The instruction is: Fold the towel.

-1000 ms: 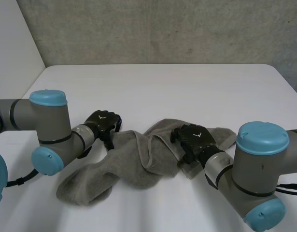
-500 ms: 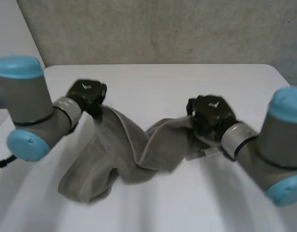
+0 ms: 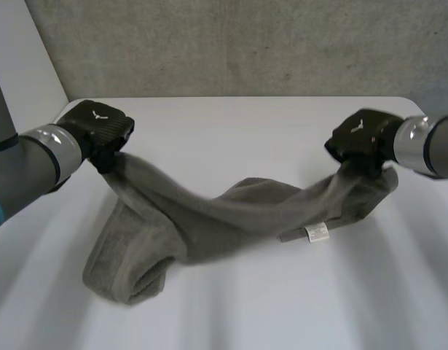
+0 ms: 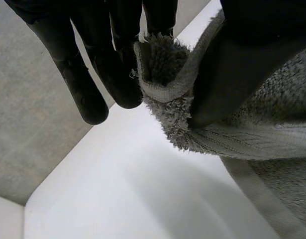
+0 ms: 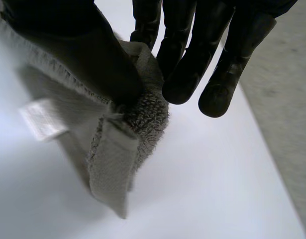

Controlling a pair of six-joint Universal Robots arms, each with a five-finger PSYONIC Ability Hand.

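Pinching opposite ends of the towel (wrist views show thumb against fingers), left hand and right hand stand wide apart; head view shows its slack lying on the counter.

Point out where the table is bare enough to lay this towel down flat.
Bare: the far stretch of the table between the left hand and right hand, behind the towel; also the near strip right of its bunched end. Crowded: the middle, where the towel sags between both pinching hands, and the near-left heap.
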